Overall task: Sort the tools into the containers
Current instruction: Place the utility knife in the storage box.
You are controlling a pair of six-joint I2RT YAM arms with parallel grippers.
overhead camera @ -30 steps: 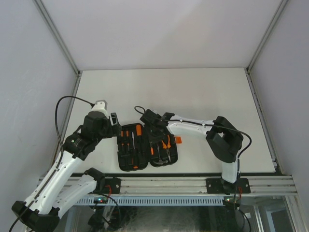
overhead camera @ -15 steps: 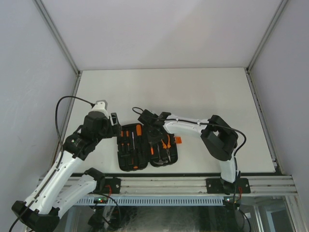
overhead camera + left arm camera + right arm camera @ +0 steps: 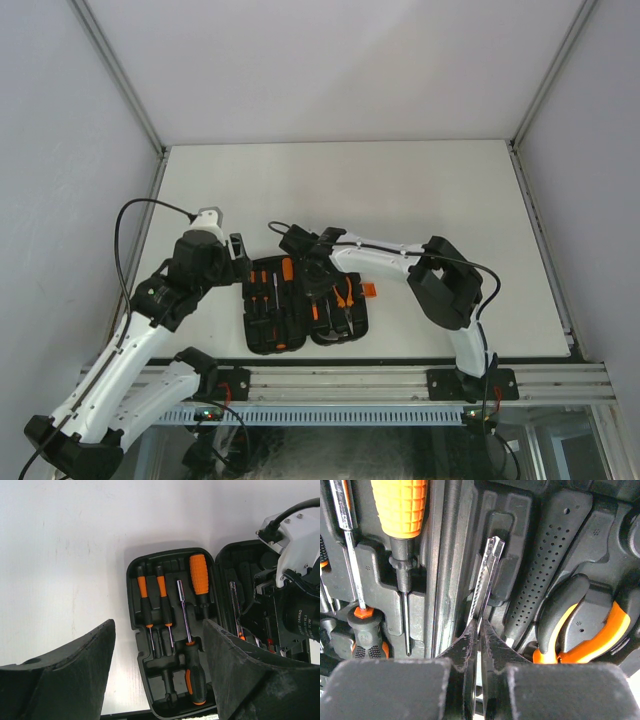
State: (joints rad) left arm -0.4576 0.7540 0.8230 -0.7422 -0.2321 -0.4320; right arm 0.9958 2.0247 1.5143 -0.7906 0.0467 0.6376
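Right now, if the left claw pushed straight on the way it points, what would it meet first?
Likely the slim orange-and-black screwdrivers seated in the open black plastic tool case, straight ahead of the open left claw; depth is hard to judge.

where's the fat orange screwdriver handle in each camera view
Top external: fat orange handle in the black tool case, left half, far right corner.
Left wrist: upper middle, by the same corner.
Right wrist: top left, cut by the edge, left of the slim steel tool pinched in the right claw.
Shared landmark: the case hinge, just right of the handle.
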